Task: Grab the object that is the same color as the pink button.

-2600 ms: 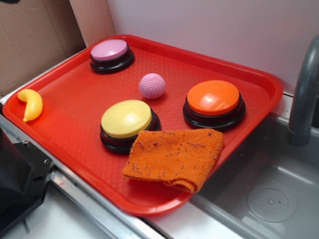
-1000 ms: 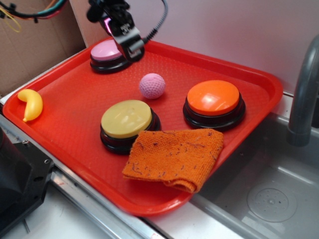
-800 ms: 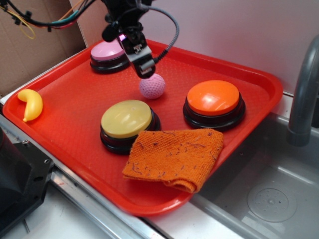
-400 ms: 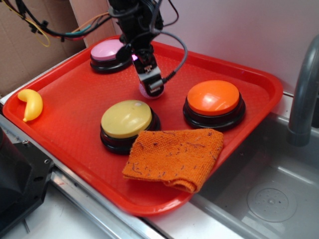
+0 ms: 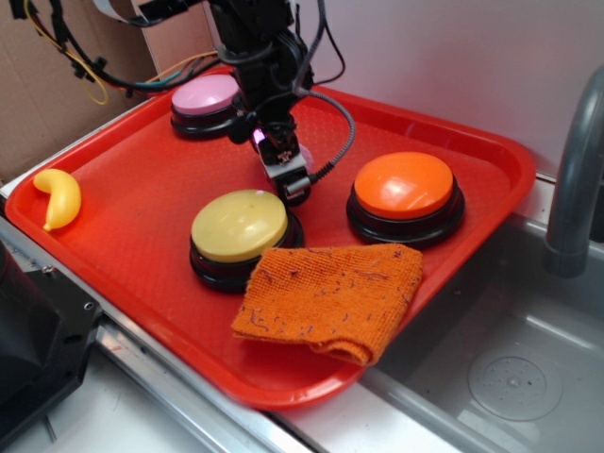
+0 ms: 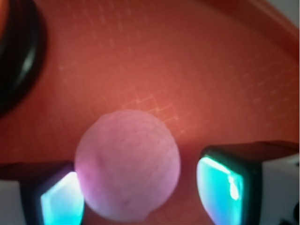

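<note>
The small pink dimpled ball [image 6: 127, 165] sits between the spread fingers [image 6: 227, 185] of the black gripper [image 6: 140, 192], nearer the left-hand pad, unpinched.

From where I stood, the small pink ball [image 6: 127, 165] was almost wholly hidden behind the black robot gripper [image 5: 283, 168], and up close through the wrist camera it was a soft blur with no dimples to make out. The two glowing teal finger pads [image 6: 61, 202] ran off the bottom edge, so whether the left one touched the ball I couldn't say. The grey metal faucet [image 5: 576, 179] was cut off at the right edge.
</note>
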Motion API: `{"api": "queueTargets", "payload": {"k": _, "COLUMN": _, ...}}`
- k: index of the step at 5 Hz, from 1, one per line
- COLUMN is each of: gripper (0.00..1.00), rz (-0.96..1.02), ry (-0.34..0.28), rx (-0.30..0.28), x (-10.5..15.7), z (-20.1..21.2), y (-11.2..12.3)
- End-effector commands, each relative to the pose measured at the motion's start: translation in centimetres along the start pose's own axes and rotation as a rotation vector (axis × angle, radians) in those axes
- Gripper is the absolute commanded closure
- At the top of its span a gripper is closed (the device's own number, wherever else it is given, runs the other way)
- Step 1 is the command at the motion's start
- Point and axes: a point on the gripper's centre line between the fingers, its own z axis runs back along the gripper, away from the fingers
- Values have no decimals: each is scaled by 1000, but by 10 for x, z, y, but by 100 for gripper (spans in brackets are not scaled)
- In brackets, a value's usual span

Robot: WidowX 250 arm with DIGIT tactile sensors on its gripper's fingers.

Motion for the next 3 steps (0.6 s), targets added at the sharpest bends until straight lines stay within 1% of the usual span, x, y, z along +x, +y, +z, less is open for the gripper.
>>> {"api": "queueTargets", "payload": {"k": 1, "gripper": 100, "rz": 7, "ry": -49, "rx": 12, "x": 12, "z": 5, "y": 4}}
{"api": "queueTargets", "payload": {"k": 2, "gripper": 100, "rz": 36, "ry": -42, "rx": 28, "x": 8, "z": 14, "y": 6}}
{"api": "queueTargets", "payload": {"k": 3, "gripper": 100, "rz": 93, "ry": -25, "rx": 8, "x": 6, "z": 31, "y": 11}}
